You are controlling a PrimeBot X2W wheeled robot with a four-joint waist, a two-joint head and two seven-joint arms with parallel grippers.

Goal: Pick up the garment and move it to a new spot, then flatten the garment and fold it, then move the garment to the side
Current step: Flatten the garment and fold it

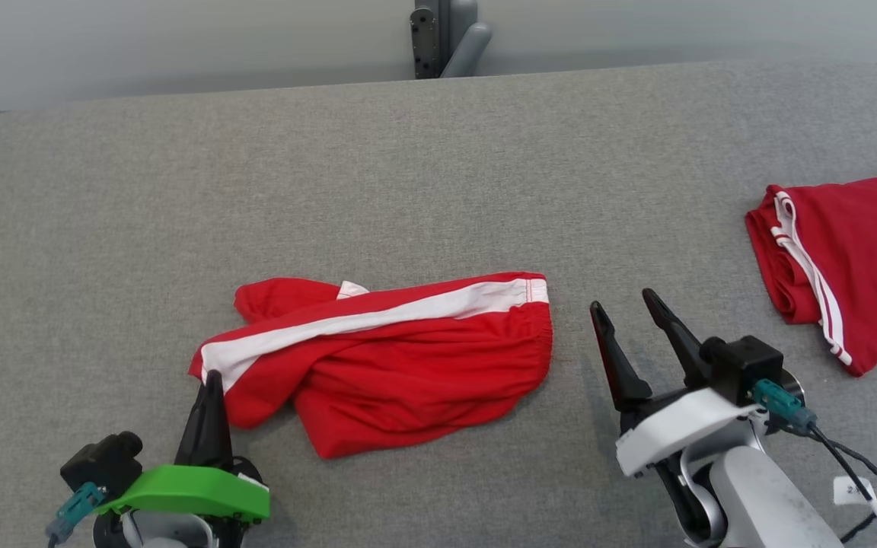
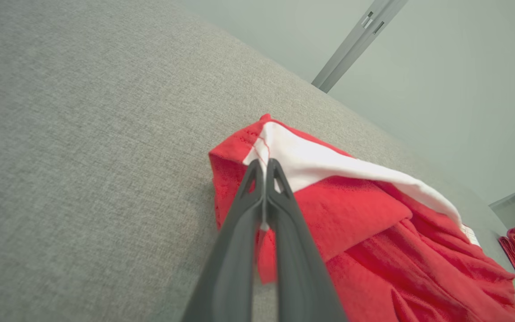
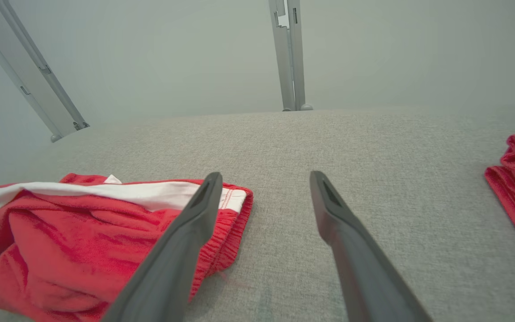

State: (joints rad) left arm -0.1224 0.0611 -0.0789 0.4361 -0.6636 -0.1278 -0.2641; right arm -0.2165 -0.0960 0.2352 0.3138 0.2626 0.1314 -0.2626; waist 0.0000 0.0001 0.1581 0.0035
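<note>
Red garment (image 1: 393, 358) in left claw (image 1: 212, 377)

Soft, even, bright light left faint shadows under the garment (image 1: 408, 358). Wrist views bowed at their edges; the right gripper (image 3: 265, 175) blurred close up.

red-and-white cloth (image 1: 849, 259): folded, far right | grey post (image 1: 446, 38): behind padded grey surface (image 1: 408, 167)
</note>
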